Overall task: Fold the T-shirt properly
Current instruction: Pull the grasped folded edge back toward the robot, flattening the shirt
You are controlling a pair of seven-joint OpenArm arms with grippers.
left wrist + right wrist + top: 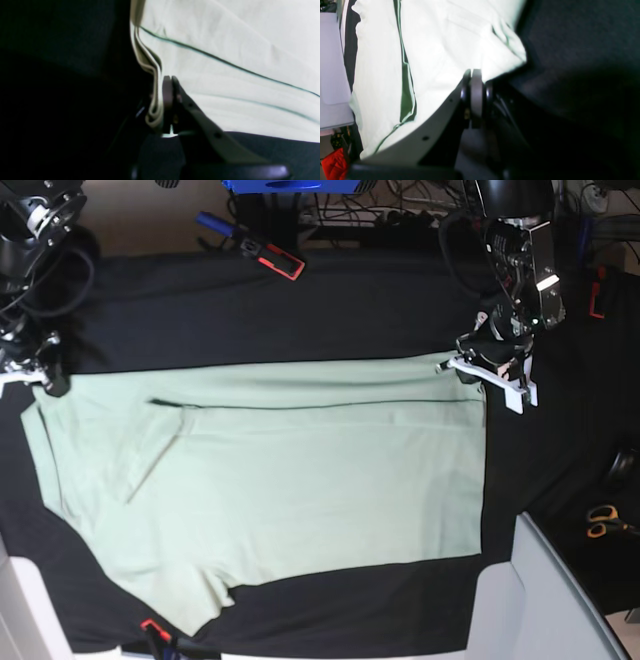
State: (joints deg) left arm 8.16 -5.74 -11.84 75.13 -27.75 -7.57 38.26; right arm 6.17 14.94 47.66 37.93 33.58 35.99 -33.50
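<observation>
Jaws of the left gripper are pressed together on the bunched, layered edge of the T-shirt; in the base view this gripper sits at the shirt's far corner on that view's right. The right gripper is likewise clamped on the T-shirt, pinching a corner at the far end on the base view's left.

Between them the T-shirt lies spread across the black table cloth, its far edge folded over along a dark seam line, one sleeve hanging toward the near left.

Beyond the far edge lie a red-and-black clamp and a blue tool, well apart from the shirt. Scissors rest to the right, near a grey panel at the near right corner. Bare cloth runs along the far side.
</observation>
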